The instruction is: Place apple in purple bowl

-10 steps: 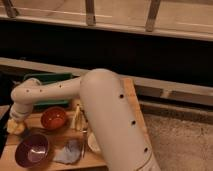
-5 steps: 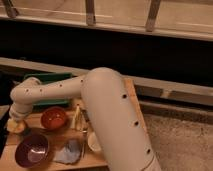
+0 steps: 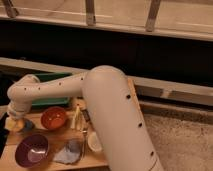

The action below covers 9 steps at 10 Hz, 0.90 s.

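The purple bowl (image 3: 32, 149) sits at the front left of the wooden table, dark outside and paler inside, with nothing in it. My gripper (image 3: 14, 119) is at the table's far left edge, at the end of the white arm (image 3: 60, 90) that reaches across from the right. A small yellowish round thing, the apple (image 3: 15, 125), shows right at the gripper's tip, just above the table. It lies behind and left of the purple bowl.
An orange-red bowl (image 3: 53, 118) stands right of the gripper. A green tray (image 3: 50, 100) lies behind it under the arm. A white cup (image 3: 94, 142), a blue-grey cloth (image 3: 67, 152) and a pale yellow object (image 3: 76, 118) are mid-table. The table's left edge is close.
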### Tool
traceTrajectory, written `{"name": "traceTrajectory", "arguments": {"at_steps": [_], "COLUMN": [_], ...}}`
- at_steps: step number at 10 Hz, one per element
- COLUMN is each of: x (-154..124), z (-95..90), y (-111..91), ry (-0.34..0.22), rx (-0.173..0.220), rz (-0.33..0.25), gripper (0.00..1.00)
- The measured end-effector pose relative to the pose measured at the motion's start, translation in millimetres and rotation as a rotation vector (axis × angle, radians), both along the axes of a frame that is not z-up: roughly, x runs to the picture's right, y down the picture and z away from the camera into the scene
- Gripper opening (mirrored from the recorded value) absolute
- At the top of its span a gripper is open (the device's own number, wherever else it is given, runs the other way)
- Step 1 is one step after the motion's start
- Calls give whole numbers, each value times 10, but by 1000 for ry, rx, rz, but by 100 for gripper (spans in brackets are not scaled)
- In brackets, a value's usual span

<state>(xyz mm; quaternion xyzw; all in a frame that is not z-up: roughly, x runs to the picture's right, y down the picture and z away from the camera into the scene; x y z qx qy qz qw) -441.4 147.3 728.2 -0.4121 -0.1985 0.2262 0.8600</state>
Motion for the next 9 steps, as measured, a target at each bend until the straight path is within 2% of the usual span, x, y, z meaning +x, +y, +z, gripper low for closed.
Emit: {"name": "traceTrajectory", "arguments": {"at_steps": [3,6,9], "x": [204,558,1026], "z": [-5,-40,-64], "y": [-156,-250,-208], "ry": [36,86,107], "rx": [21,36,5], "rz": [20,50,72], "gripper": [0,0,0]}}
